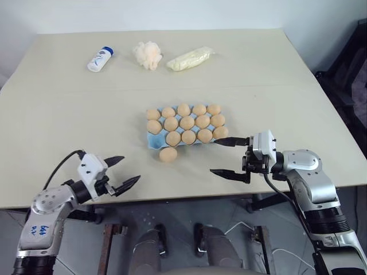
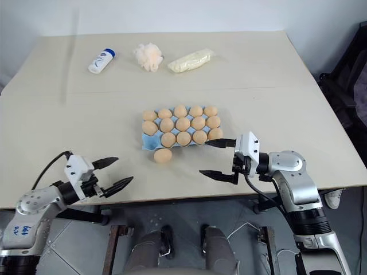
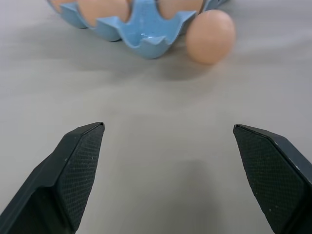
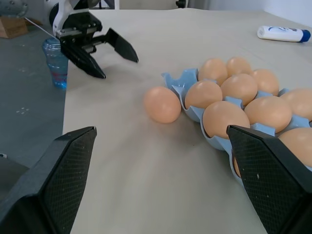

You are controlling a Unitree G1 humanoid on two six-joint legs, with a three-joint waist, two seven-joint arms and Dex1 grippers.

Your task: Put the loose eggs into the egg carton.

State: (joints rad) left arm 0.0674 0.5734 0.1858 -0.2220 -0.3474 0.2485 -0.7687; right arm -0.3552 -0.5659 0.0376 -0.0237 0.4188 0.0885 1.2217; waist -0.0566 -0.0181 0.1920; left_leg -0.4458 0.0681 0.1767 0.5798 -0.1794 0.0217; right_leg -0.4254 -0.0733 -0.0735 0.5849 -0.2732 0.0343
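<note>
- While both pincers stand released and hold nothing, one loose egg (image 1: pixel 168 154) lies on the bench (image 1: pixel 275 74), touching the near front edge of the egg carton (image 1: pixel 153 140) beside its one vacant corner cup.
- Left pincer (image 1: pixel 127 171) hovers near the bench's front edge, jaws spread toward that egg; right pincer (image 1: pixel 230 157) sits just off the carton's right end, its upper finger close to the corner egg (image 1: pixel 220 132).
- Risk, as I judge it: the round egg may roll off toward the bench edge if nudged rather than pinched, or crack under a hard squeeze.
- A careless right pincer could bump the carton and unseat seated eggs.
- White bottle (image 1: pixel 100 59) with blue cap carries a blue mark, unreadable; the left arm bears handwriting I cannot make out.
</note>
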